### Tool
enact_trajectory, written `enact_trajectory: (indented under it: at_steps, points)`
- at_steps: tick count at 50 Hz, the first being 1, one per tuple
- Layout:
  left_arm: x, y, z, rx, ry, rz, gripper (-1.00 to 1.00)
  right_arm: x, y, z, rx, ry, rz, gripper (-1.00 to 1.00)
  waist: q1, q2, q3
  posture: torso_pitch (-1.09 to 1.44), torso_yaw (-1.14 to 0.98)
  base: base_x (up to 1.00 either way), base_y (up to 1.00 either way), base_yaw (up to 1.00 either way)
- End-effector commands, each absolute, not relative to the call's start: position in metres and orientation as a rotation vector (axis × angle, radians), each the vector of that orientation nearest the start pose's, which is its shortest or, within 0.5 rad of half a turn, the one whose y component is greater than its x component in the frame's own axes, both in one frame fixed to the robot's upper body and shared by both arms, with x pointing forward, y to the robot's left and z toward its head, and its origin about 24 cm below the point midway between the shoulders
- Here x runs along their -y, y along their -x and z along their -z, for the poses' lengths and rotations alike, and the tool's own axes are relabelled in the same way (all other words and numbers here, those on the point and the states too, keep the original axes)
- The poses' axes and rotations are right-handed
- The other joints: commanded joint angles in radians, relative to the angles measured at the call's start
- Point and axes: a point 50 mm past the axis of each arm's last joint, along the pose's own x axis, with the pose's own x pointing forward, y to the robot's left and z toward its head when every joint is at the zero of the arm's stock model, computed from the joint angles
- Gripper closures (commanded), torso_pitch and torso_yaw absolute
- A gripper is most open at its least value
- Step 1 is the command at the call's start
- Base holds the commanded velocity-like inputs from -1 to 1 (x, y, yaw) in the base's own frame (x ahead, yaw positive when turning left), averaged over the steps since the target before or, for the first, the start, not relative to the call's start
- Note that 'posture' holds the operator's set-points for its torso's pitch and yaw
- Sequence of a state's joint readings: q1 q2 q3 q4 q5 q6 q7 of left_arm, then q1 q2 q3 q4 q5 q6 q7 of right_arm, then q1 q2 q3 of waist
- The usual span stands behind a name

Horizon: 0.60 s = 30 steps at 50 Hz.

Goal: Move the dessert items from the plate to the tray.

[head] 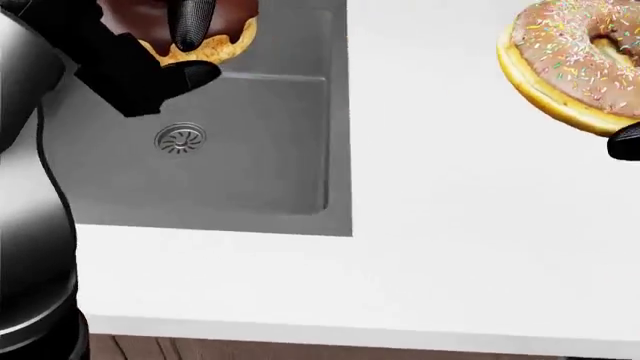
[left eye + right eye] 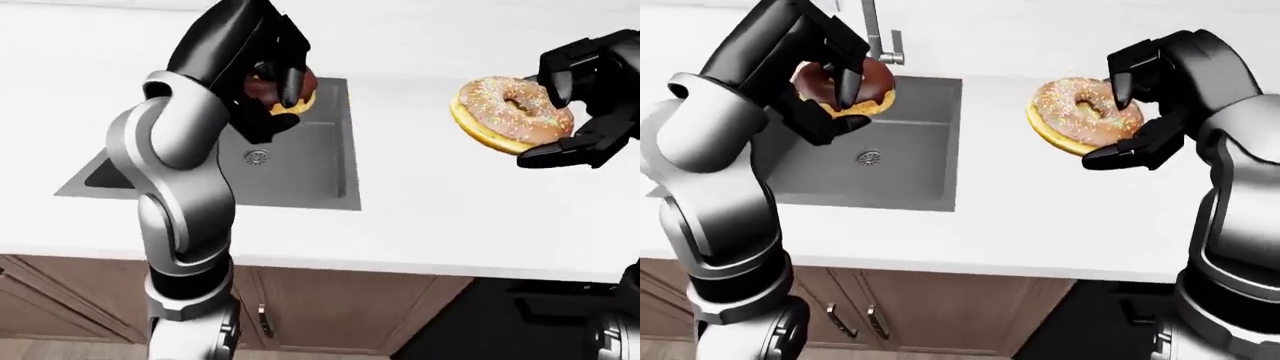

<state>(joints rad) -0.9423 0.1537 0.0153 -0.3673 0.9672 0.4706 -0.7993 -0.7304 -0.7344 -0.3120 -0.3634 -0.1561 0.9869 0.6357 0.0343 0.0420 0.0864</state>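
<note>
A: What are you carrying in the left robot hand (image 2: 835, 94) right now?

B: You are holding the chocolate-glazed donut (image 2: 845, 88) in it. The black fingers (image 2: 850, 86) are closing round the donut, one lying across the dark glaze, and you are keeping it up over the grey sink (image 2: 910, 161), above the round drain (image 2: 869, 157). The faucet (image 2: 876, 37) is standing just past it toward the top of the right-eye view.

A: And the other side?

B: Your right robot hand (image 2: 1140, 112) is gripping the sprinkled donut (image 2: 1080, 116), the one with light brown icing and coloured sprinkles. One finger is pressing on its top edge and another is reaching under its lower rim, so the donut is sitting tilted, its hole facing up and to the right of the view. You are holding it in the air over the white bench (image 2: 1040, 217), to the right of the sink and well apart from the chocolate one.

A: Is either donut touching the bench?

B: No, both are hanging clear of it in the two robot hands. In the head view the sprinkled donut is filling the top right corner and the chocolate one is peeking in at the top left. Below the bench edge, wooden cabinet doors (image 2: 950, 315) with handles are showing.
</note>
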Motion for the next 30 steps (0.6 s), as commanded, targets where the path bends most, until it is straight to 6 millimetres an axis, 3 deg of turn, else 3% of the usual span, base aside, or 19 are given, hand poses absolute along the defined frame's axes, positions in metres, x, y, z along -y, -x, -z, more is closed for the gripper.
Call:
enact_trajectory:
  at_steps: [1,4,7,8,9,10,11,13,14,15,19,20,23,24,25,26,27,28,30]
  points:
    - [-0.1069,-0.2759,-0.3448,0.590,-1.031,0.073,1.00,0.2727,-0.2611,-0.3280,0.179,0.568,0.088,1.00,-0.011,0.002,-0.042,0.00,0.00,-0.02,-1.00,0.00]
    - [-0.1065,-0.2746,-0.3462,0.592,-1.031,0.074,1.00,0.2722,-0.2599,-0.3296,0.181,0.568,0.086,1.00,-0.001,-0.016,-0.051,0.00,0.00,-0.02,-1.00,0.00]
    - [-0.1065,-0.2749,-0.3460,0.591,-1.032,0.074,1.00,0.2718,-0.2593,-0.3310,0.184,0.569,0.084,1.00,0.010,-0.066,-0.036,0.00,0.00,-0.02,-1.00,0.00]
    - [-0.1063,-0.2756,-0.3454,0.591,-1.032,0.074,1.00,0.2718,-0.2590,-0.3307,0.184,0.568,0.083,1.00,0.012,-0.097,-0.041,0.00,0.00,-0.02,-1.00,0.00]
    - [-0.1063,-0.2756,-0.3453,0.591,-1.032,0.075,1.00,0.2723,-0.2593,-0.3301,0.184,0.568,0.084,1.00,0.013,-0.153,-0.059,0.00,0.00,-0.02,-1.00,0.00]
    - [-0.1066,-0.2758,-0.3455,0.591,-1.032,0.074,1.00,0.2727,-0.2592,-0.3303,0.185,0.571,0.086,1.00,0.019,-0.181,-0.067,0.00,0.00,-0.02,-1.00,0.00]
    - [-0.1069,-0.2762,-0.3449,0.590,-1.032,0.073,1.00,0.2724,-0.2585,-0.3313,0.189,0.571,0.085,1.00,-0.004,-0.145,-0.024,0.00,0.00,-0.03,-1.00,0.00]
    - [-0.1071,-0.2760,-0.3455,0.591,-1.031,0.072,1.00,0.2718,-0.2573,-0.3335,0.201,0.573,0.086,0.99,-0.001,-0.132,-0.033,0.00,0.00,-0.01,-0.33,0.00]
    - [-0.1072,-0.2759,-0.3457,0.591,-1.032,0.072,1.00,0.2712,-0.2570,-0.3338,0.202,0.580,0.086,1.00,-0.002,-0.158,-0.035,0.00,0.00,0.00,0.00,0.00]
    - [-0.1074,-0.2760,-0.3462,0.592,-1.031,0.072,1.00,0.2712,-0.2574,-0.3338,0.203,0.580,0.086,0.99,-0.002,-0.167,-0.033,0.00,0.00,0.00,0.00,0.00]
    - [-0.1086,-0.2755,-0.3473,0.592,-1.032,0.069,1.00,0.2712,-0.2574,-0.3349,0.203,0.574,0.086,1.00,-0.020,-0.145,-0.017,0.00,0.00,-0.08,-0.12,0.00]
    - [-0.1087,-0.2753,-0.3472,0.591,-1.033,0.069,1.00,0.2715,-0.2576,-0.3350,0.203,0.571,0.087,1.00,-0.026,-0.124,-0.033,0.00,0.00,-0.41,-0.86,0.00]
    - [-0.1083,-0.2763,-0.3456,0.590,-1.033,0.070,1.00,0.2715,-0.2578,-0.3337,0.200,0.568,0.084,1.00,-0.043,-0.078,-0.022,0.00,0.00,-0.42,-0.95,0.00]
    - [-0.1082,-0.2758,-0.3457,0.590,-1.033,0.071,1.00,0.2714,-0.2578,-0.3338,0.201,0.570,0.084,1.00,-0.048,-0.056,-0.029,0.00,0.00,-0.41,-1.00,0.00]
    - [-0.1083,-0.2764,-0.3452,0.589,-1.033,0.071,1.00,0.2716,-0.2577,-0.3339,0.201,0.571,0.084,1.00,-0.033,-0.007,-0.047,0.00,0.00,-0.43,-1.00,0.00]
    - [-0.1082,-0.2764,-0.3450,0.589,-1.034,0.072,1.00,0.2716,-0.2572,-0.3344,0.201,0.572,0.084,1.00,-0.032,-0.040,-0.022,0.00,0.00,-0.41,-1.00,0.00]
    - [-0.1083,-0.2772,-0.3441,0.588,-1.034,0.072,1.00,0.2717,-0.2572,-0.3338,0.201,0.573,0.083,1.00,-0.038,-0.031,-0.051,0.00,0.00,-0.41,-1.00,0.00]
    - [-0.1084,-0.2774,-0.3436,0.587,-1.035,0.072,1.00,0.2716,-0.2568,-0.3338,0.200,0.573,0.080,1.00,-0.039,-0.029,-0.064,0.00,0.00,-0.41,-1.00,0.00]
    - [-0.1083,-0.2772,-0.3434,0.586,-1.035,0.073,1.00,0.2715,-0.2561,-0.3339,0.200,0.573,0.078,1.00,-0.047,-0.015,-0.060,0.00,0.00,-0.39,-1.00,0.00]
